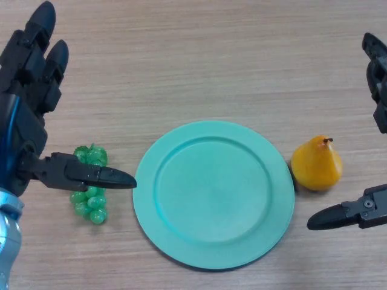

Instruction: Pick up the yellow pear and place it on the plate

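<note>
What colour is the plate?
Plain turquoise green plate, no pattern; seen in the head view.

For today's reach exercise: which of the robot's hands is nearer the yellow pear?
Right. The right hand brackets the yellow pear from the view's right; the left hand is across the plate, over the green grapes.

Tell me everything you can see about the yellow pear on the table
The yellow pear is yellow-orange with a smooth, slightly glossy skin and a short dark stem at its narrow top. It looks whole and unmarked. It rests on the wooden table, just off the right edge of the green plate, close to the rim or just touching it. The right hand, open, frames it from the right without touching; its thumb points in below the pear. Nothing holds the pear.
</note>
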